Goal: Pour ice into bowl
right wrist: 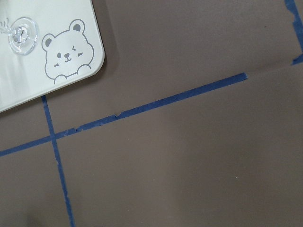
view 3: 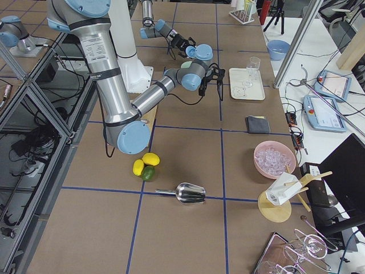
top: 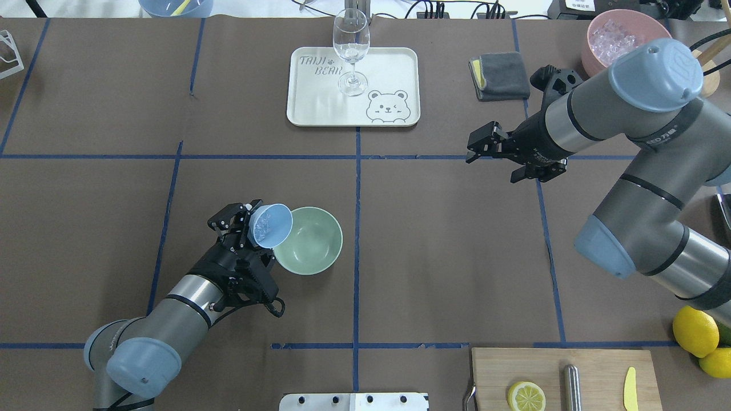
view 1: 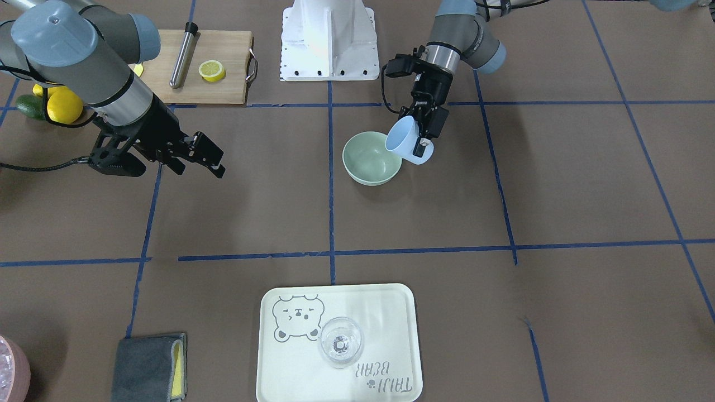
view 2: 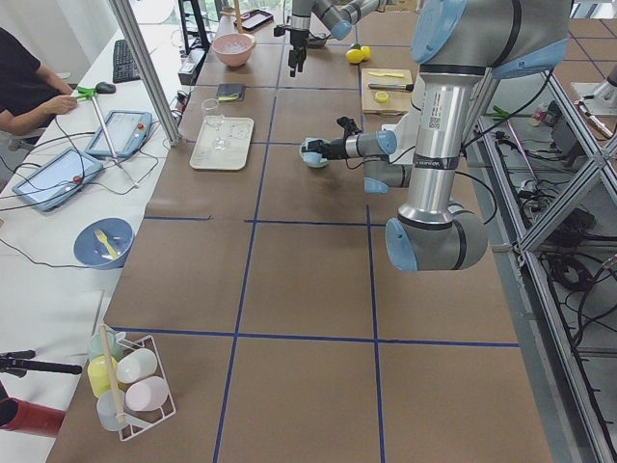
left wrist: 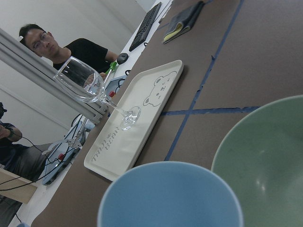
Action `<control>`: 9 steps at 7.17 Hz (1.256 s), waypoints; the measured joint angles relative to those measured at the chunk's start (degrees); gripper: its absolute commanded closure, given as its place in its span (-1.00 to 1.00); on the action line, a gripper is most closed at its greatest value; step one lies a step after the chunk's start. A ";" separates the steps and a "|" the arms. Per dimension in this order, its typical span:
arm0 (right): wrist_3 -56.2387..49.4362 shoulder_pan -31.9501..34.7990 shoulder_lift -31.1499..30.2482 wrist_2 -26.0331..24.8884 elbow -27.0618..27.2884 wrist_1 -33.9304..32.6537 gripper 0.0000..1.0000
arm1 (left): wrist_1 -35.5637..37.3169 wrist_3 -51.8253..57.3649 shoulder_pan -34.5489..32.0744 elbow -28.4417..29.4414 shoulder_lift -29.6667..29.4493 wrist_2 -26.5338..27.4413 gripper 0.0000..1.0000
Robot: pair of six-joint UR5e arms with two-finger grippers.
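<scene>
Front view: the left gripper (view 1: 423, 139) is clenched on a blue cup (view 1: 403, 140), which is tipped with its mouth toward the bowl (view 1: 370, 161) and its lip over the bowl's rim. The right gripper (view 1: 217, 161) hangs above the table (view 1: 558, 184), fingers spread and holding nothing, well apart from the bowl.

Overhead: the ice (top: 261, 227) lies inside the tilted cup, glinting against its wall.

Left wrist view: the cup's rim sits just beside the bowl's, and beyond them is a tray (left wrist: 137, 127) with a glass (left wrist: 90, 87).

Right wrist view: the tray's bear corner and blue tape (right wrist: 156, 101).
</scene>
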 measured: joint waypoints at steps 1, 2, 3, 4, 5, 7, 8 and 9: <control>0.00 0.04 -0.05 0.11 0.02 0.00 -1.00 | 1.35 4.06 0.11 -0.47 -0.38 -0.02 1.00; 0.00 0.06 -0.09 0.14 0.04 0.00 -1.00 | 2.63 7.82 0.16 -0.40 -0.54 -0.01 1.00; 0.00 0.06 -0.09 0.16 0.04 0.00 -1.00 | 4.53 11.05 0.24 -0.64 -0.65 0.02 1.00; 0.01 0.02 -0.06 0.16 0.04 0.02 -1.00 | 7.70 13.70 0.35 -1.25 -1.22 0.04 1.00; 0.01 0.00 -0.02 0.16 0.04 0.04 -1.00 | 10.65 15.79 0.42 -1.70 -2.03 0.07 1.00; 0.00 -0.01 0.04 0.16 0.04 0.01 -1.00 | 15.37 21.07 0.50 -2.12 -2.88 0.13 1.00; 0.00 -0.01 0.05 0.16 0.04 0.00 -1.00 | 18.05 24.04 0.49 -2.92 -3.22 0.14 1.00; 0.01 -0.01 0.05 0.16 0.04 0.00 -1.00 | 20.90 27.04 0.49 -4.56 -3.39 0.14 1.00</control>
